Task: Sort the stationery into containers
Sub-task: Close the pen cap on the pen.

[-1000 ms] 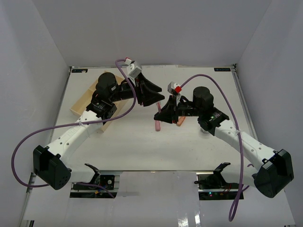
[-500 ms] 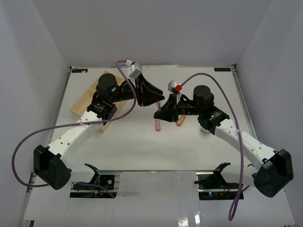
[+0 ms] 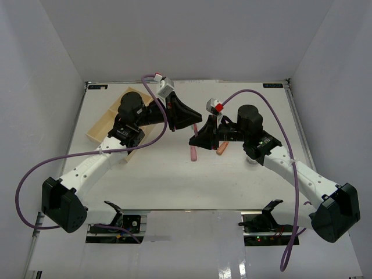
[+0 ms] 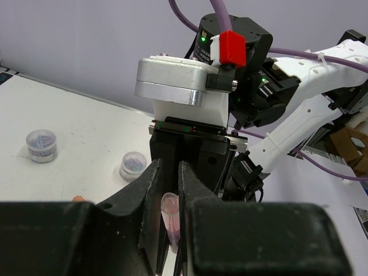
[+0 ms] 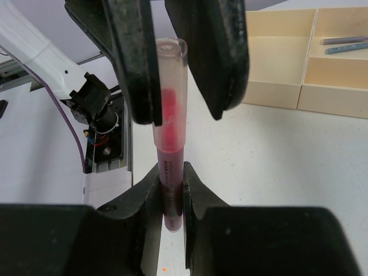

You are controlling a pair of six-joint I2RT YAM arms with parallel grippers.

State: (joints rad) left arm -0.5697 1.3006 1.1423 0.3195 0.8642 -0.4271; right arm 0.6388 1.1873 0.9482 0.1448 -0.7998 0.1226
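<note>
The right gripper (image 5: 171,175) grips the pink marker (image 5: 171,115) tight. The left gripper (image 4: 168,172) is around its cap; squeezing or not, nobody can tell. The tray (image 3: 100,128) sits at 9 o'clock.

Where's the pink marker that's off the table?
In the right wrist view it's mid-air: the right gripper clamps the pink marker low down, and the left gripper flanks its clear top.
</note>
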